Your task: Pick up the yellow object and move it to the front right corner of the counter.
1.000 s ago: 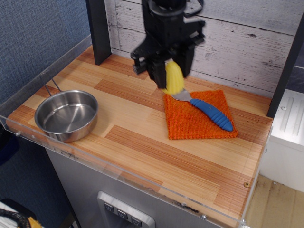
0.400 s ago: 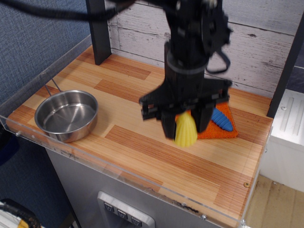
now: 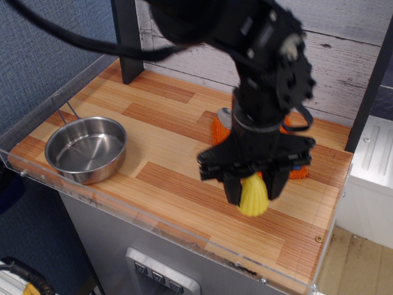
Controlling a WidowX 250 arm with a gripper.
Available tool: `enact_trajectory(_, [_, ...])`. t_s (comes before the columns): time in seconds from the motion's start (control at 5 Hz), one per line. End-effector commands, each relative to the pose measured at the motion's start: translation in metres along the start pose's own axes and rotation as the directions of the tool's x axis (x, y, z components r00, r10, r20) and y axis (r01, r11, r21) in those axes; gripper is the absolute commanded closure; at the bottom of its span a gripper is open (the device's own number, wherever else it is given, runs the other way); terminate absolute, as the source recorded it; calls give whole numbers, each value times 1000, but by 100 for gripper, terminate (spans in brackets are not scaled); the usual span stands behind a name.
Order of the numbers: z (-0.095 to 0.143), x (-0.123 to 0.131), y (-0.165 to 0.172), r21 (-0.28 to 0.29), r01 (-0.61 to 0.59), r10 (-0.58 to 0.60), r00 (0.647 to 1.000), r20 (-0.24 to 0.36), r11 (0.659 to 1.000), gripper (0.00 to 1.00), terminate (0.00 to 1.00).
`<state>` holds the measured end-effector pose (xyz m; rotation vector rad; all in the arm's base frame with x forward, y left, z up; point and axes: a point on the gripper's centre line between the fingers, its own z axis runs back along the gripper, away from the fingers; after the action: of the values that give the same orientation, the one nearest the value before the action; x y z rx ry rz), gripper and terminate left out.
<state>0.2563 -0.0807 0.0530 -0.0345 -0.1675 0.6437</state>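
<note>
The gripper (image 3: 253, 189) pinches the narrow top of the yellow object (image 3: 253, 198), holding it above the counter (image 3: 184, 190) toward the front right corner. It looks light, rigid and bumpy, so this grip should suffice; behind lies an orange cloth (image 3: 220, 130).

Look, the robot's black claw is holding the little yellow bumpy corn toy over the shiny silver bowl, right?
Not quite. The black gripper does hold the small yellow bumpy plastic corn toy, but over the front right part of the light wood-plank counter, not over the shiny steel bowl, which sits far off at the left. The observation.image view shows it.
</note>
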Motion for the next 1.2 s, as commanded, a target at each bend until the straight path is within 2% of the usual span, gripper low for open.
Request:
enact_trajectory(0.0, [-23,3,-4,-9,45,-45,999,17,999,100,0])
enact_trajectory(0.2, [-30,6,-1,0,15,-15,1000,12,1000,100,0])
enact_trajectory(0.4, [-31,9,3,6,-28,28,1000,9,1000,0,0])
enact_trajectory(1.0, [-14,19,9,-29,-87,87,996,28,996,0,0])
